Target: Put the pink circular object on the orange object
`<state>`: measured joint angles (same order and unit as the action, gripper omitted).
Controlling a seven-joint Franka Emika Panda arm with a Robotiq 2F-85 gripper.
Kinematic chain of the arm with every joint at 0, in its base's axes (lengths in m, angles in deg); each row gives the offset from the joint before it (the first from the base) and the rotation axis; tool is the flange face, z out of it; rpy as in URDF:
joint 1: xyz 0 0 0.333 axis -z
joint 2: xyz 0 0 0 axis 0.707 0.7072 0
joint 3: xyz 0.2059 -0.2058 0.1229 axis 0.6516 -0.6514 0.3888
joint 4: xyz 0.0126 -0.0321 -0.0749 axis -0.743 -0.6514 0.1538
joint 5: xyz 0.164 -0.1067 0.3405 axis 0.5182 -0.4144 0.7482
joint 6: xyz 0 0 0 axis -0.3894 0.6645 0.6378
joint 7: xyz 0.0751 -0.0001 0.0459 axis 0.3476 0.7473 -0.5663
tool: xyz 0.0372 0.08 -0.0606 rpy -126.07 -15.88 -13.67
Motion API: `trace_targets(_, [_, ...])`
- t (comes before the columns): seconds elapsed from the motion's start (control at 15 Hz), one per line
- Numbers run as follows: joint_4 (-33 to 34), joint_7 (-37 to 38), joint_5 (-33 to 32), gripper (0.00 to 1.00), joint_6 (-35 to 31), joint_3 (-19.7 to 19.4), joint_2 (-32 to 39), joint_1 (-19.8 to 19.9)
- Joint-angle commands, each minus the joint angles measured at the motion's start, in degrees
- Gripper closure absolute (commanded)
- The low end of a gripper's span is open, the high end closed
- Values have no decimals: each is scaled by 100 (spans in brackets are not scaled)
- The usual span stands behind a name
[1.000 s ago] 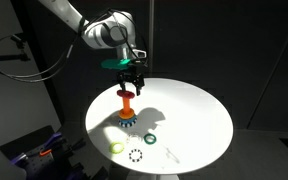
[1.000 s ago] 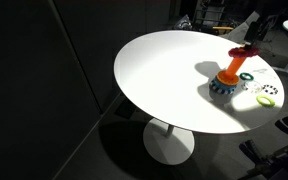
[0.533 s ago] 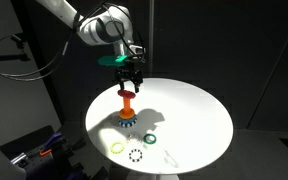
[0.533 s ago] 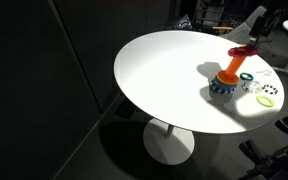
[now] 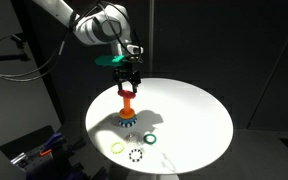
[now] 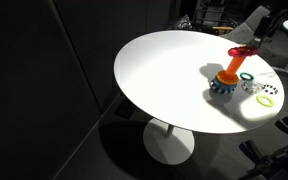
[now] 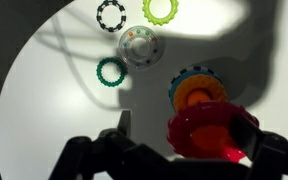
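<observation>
the claw (image 5: 131,80) is wide apart and holds nothing. the pink ring (image 5: 125,92) sits on top of the orange peg (image 5: 127,104), at 6 o'clock under the claw. the job looks nearly done; the ring is not yet down at the base.

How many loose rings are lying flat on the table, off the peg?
4, all in the wrist view: a dotted ring, a yellow-green ring beside it, a pale ring below them, a dark green ring lower left. None seems hidden.
</observation>
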<state>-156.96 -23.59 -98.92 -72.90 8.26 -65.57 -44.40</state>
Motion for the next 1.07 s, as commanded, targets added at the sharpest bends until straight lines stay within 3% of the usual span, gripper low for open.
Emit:
trace_targets(0.0, [-116,150,-97,0,-167,-31,-149,54])
trace_targets(1.0, [-140,100,-70,0,-313,-119,0,128])
